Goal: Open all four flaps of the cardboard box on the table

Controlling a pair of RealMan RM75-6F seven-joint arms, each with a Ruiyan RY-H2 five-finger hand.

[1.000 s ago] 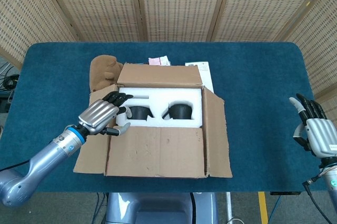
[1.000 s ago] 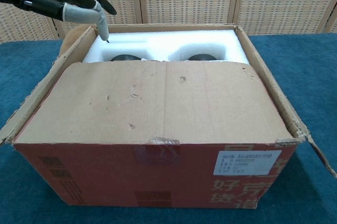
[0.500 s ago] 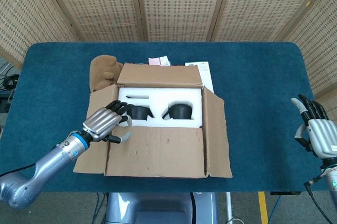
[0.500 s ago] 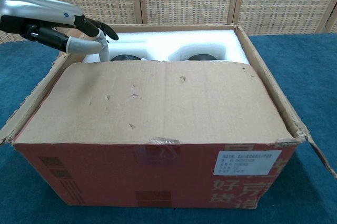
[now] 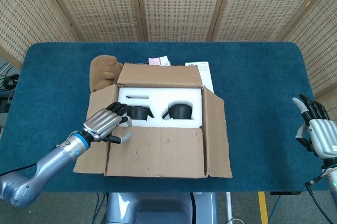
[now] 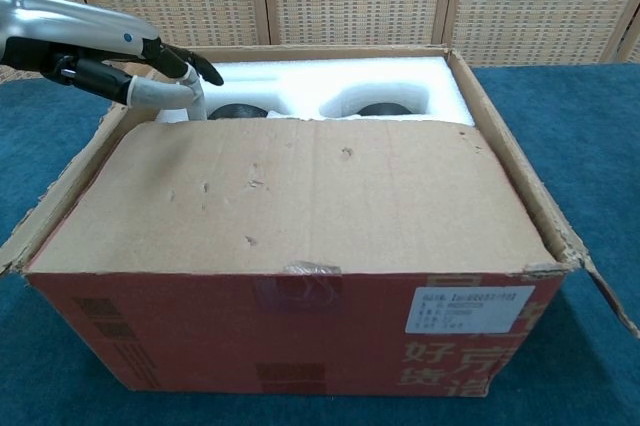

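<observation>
a: where is the cardboard box (image 5: 160, 129) set, and why is the left hand (image 5: 105, 123) held there?

b: the box is placed mid-table, on the blue cloth. the near flap (image 6: 300, 191) is seen lying flat over the front half, while the other three are folded outward. the left hand is held at that flap's left end, fingers loosely spread with nothing gripped, judged to be placed for getting under the edge.

a: and the right hand (image 5: 316, 129)?

b: it is parked well apart at the table's right edge, fingers extended, nothing held.

a: can any writing be read?

b: a white label (image 6: 468, 308) and pale chinese characters are seen on the red front, but too small to be read reliably.
</observation>
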